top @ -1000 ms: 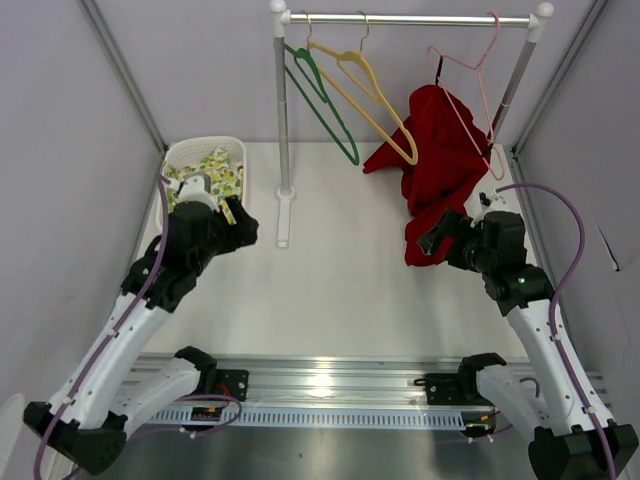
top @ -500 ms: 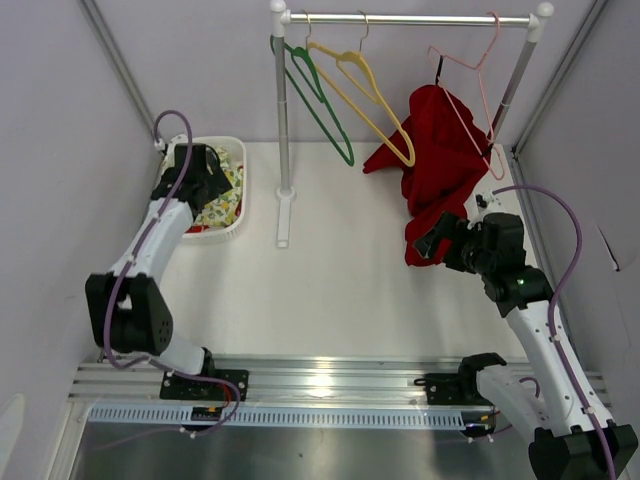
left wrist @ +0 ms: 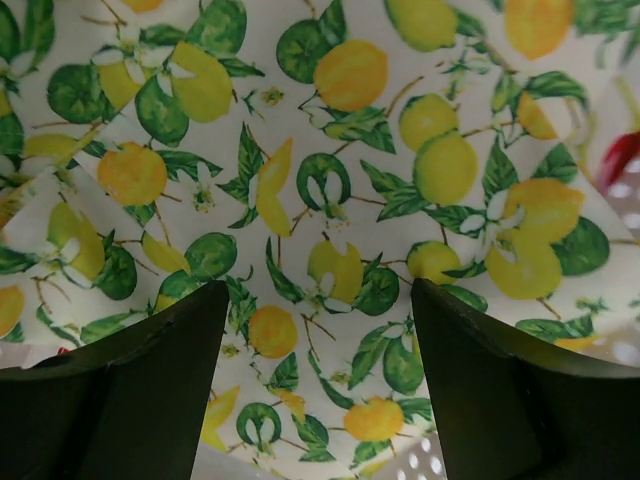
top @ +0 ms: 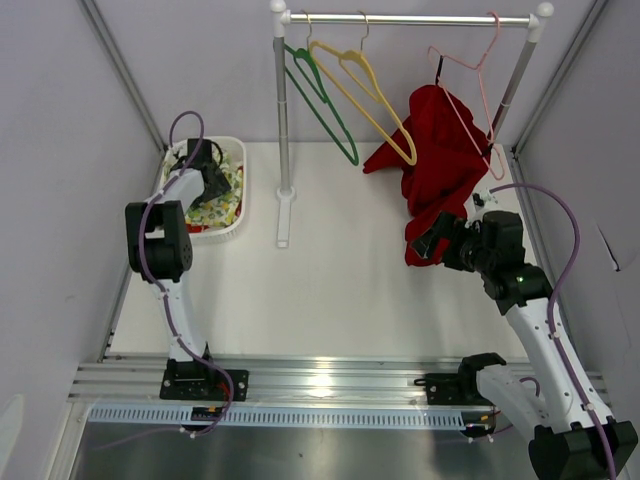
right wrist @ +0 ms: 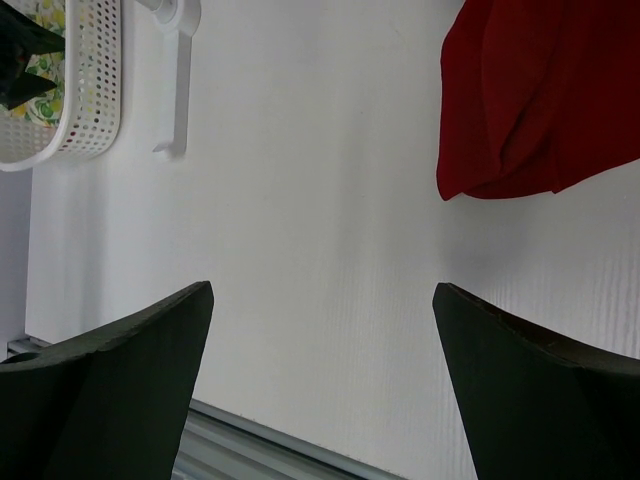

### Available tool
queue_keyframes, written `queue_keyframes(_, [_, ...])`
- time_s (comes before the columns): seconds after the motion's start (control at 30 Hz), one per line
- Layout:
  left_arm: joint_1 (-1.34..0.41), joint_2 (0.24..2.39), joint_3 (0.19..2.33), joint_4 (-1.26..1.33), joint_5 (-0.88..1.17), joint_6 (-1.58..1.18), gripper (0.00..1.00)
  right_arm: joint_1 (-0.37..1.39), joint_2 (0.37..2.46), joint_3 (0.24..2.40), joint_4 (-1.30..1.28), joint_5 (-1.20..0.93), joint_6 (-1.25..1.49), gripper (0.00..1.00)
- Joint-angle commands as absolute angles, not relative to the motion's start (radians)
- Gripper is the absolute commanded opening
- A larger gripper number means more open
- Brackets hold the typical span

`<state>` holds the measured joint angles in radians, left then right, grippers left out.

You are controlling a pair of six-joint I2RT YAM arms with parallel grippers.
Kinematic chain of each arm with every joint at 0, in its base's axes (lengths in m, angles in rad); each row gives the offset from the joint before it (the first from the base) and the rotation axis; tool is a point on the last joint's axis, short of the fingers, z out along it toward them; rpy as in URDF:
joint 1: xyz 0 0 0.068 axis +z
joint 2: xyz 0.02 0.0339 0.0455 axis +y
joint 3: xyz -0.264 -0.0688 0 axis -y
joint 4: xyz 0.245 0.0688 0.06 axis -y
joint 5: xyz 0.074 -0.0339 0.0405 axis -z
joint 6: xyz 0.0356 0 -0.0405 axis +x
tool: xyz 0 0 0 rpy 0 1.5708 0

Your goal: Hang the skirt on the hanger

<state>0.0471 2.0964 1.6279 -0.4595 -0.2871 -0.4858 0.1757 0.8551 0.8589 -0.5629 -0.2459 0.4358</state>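
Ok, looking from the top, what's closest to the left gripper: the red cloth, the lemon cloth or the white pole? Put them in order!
From the left gripper:
1. Lemon cloth, right under it in the basket.
2. White pole, to its right, beside the basket.
3. Red cloth, far right, hanging from the rail.

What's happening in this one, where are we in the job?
The left gripper is down in the white basket, open, right above the lemon-print skirt but not closed on it. The right gripper is open and empty, hovering above the table near a red garment that hangs from the rail. A green hanger and a yellow hanger hang bare on the rail. The skirt is not picked up yet.
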Motion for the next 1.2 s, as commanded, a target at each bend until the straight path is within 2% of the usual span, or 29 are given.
queue_keyframes(0.0, [0.057,2.118,1.686,-0.502,-0.253,-0.483,0.77,0.183,0.862,0.903,-0.528,-0.265,0.428,0.99])
queue_keyframes(0.1, [0.057,2.126,1.675,-0.491,-0.239,-0.486,0.71,0.181,0.870,0.902,-0.514,-0.273,0.431,0.99])
queue_keyframes(0.2, [0.057,2.128,1.645,-0.473,-0.232,-0.488,0.48,0.181,0.873,0.896,-0.506,-0.272,0.431,0.99])
queue_keyframes(0.23, [0.055,2.120,1.637,-0.468,-0.232,-0.489,0.32,0.181,0.874,0.894,-0.502,-0.276,0.431,0.99])
queue_keyframes(0.3, [0.057,2.103,1.631,-0.462,-0.227,-0.489,0.19,0.183,0.876,0.890,-0.499,-0.279,0.436,0.99])
queue_keyframes(0.33, [0.057,2.092,1.631,-0.462,-0.227,-0.486,0.07,0.181,0.877,0.888,-0.497,-0.284,0.434,0.99])
queue_keyframes(0.37, [0.057,2.059,1.628,-0.463,-0.235,-0.486,0.02,0.181,0.879,0.887,-0.495,-0.285,0.434,0.99])
queue_keyframes(0.83, [0.040,1.703,1.681,-0.506,-0.193,-0.448,0.00,0.183,0.859,0.884,-0.482,-0.296,0.442,0.99])
queue_keyframes(1.17, [-0.148,1.410,1.588,-0.468,-0.248,-0.390,0.00,0.184,0.891,0.897,-0.451,-0.319,0.443,0.99])
